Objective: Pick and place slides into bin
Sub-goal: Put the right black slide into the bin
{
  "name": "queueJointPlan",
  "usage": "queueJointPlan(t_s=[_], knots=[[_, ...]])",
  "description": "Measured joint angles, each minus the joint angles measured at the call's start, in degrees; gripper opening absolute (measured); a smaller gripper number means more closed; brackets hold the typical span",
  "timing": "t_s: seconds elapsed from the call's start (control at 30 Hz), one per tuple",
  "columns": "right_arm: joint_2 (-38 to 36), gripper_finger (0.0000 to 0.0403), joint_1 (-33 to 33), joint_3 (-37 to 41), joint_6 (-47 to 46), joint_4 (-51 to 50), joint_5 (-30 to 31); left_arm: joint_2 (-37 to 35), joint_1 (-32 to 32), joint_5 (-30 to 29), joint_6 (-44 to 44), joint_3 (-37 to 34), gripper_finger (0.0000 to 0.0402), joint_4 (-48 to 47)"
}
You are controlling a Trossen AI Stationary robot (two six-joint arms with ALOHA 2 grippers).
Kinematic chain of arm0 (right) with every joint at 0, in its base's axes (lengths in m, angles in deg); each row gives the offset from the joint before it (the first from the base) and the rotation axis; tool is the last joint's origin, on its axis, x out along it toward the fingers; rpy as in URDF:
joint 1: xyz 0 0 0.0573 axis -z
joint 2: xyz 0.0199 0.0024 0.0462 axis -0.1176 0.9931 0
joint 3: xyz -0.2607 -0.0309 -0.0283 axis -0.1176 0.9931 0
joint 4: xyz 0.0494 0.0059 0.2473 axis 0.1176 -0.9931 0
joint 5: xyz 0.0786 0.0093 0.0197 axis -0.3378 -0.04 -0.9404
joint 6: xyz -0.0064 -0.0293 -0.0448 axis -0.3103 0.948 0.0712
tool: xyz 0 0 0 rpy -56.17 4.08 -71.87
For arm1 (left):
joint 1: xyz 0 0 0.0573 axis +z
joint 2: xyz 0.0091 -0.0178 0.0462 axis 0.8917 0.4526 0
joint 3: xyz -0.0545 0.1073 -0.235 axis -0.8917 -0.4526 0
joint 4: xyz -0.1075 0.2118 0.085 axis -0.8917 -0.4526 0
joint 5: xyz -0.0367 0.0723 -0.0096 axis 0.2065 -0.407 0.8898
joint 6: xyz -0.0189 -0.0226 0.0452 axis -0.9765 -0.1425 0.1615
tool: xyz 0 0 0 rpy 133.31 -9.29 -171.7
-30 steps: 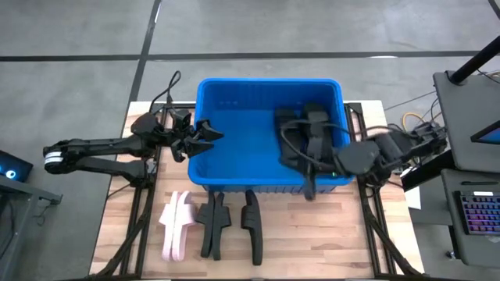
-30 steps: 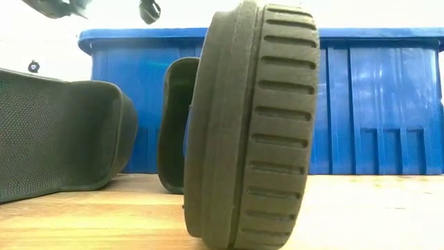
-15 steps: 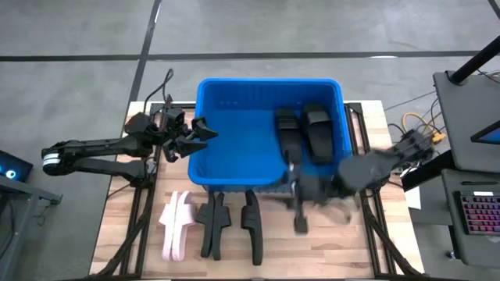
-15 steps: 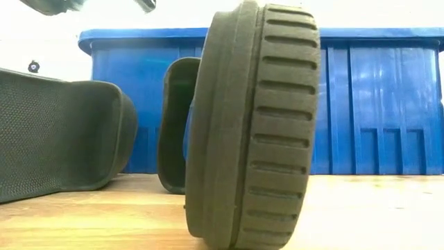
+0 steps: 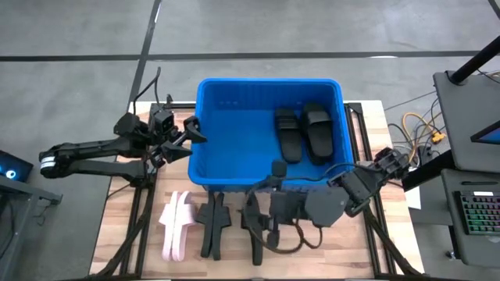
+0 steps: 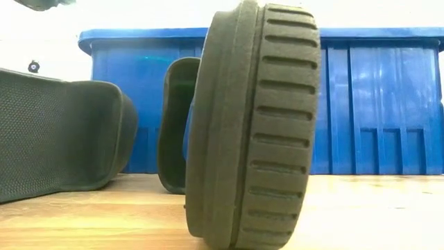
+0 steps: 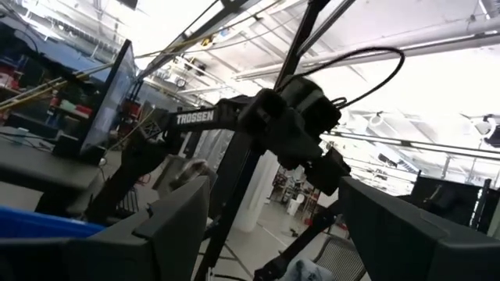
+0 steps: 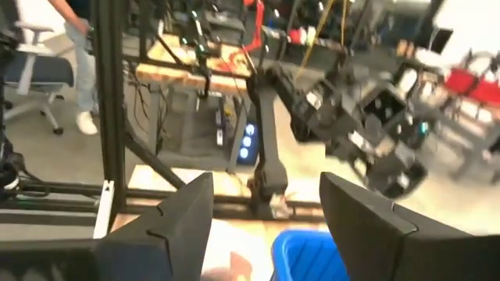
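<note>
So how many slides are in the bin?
2, both black, side by side in the bin's right half: one slide nearer the middle, one nearer the right wall. None seems hidden.

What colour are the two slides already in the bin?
Black, both slides in the blue bin; clearest in the high view.

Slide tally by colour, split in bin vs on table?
black slides in the bin: 2
black slides on the table: 3
pink slides on the table: 2, as far as I can tell; they lie pressed together
Total: 7
</note>
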Motion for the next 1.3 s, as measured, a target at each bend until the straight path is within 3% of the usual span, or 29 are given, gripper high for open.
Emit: queueJointPlan(t_s=[0.3, 0.5, 0.67, 0.87, 1.07, 1.3], knots=[[4.0, 0.0224, -2.6, -1.2, -11.5, -8.7, 3.0, 0.8, 0.0, 5.0, -0.1, -0.1, 0.0270, -0.7], [6.5, 0.0224, -2.8, -1.0, -17.3, -11.7, 3.4, 0.7, 0.0, 5.1, 0.0, -0.1, 0.0270, -1.6], [8.9, 0.0224, -2.8, -1.0, -22.5, -13.8, 1.6, 0.7, 0.0, 5.4, 0.0, -0.1, 0.0270, -1.6], [13.5, 0.0224, -2.8, -0.8, -23.7, -16.7, -7.3, 1.1, 0.0, 5.5, 0.0, -0.1, 0.0270, -1.9], [17.2, 0.0224, -2.7, -0.8, -26.6, -22.8, -8.4, 1.5, 0.0, 5.5, 0.0, -0.1, 0.0270, -2.0], [22.5, 0.0224, -2.6, -0.8, -26.1, -23.1, -8.4, 1.5, 0.0, 5.5, 0.0, -0.2, 0.0270, -3.6]])
